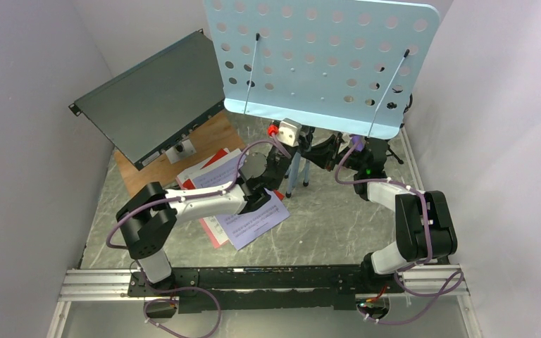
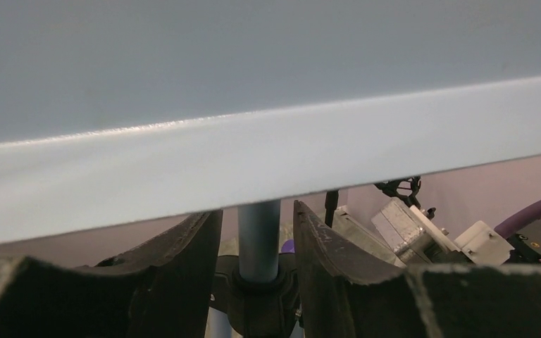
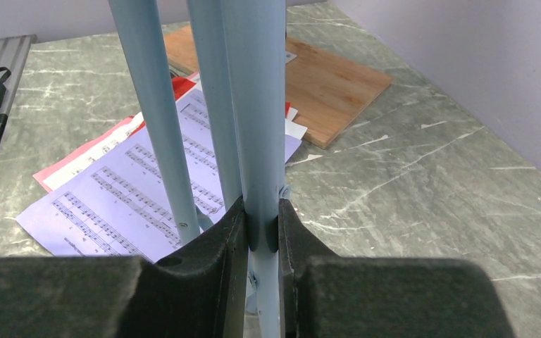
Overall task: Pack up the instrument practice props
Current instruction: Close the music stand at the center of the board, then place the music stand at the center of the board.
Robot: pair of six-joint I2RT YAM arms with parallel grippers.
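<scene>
Stand (image 1: 317,113) judged rigid but top-heavy, best held low: right hand (image 3: 262,208) clamps a tube (image 3: 253,105), left hand (image 2: 257,211) part-open astride pole (image 2: 258,243).

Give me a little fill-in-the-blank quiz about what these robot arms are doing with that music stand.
The perforated music rack is light ___.
The ___ arm's jaws are clamped shut on a light-blue tube.
The sheet-music pages lie on the ___.
Missing words: blue; right; table.
</scene>
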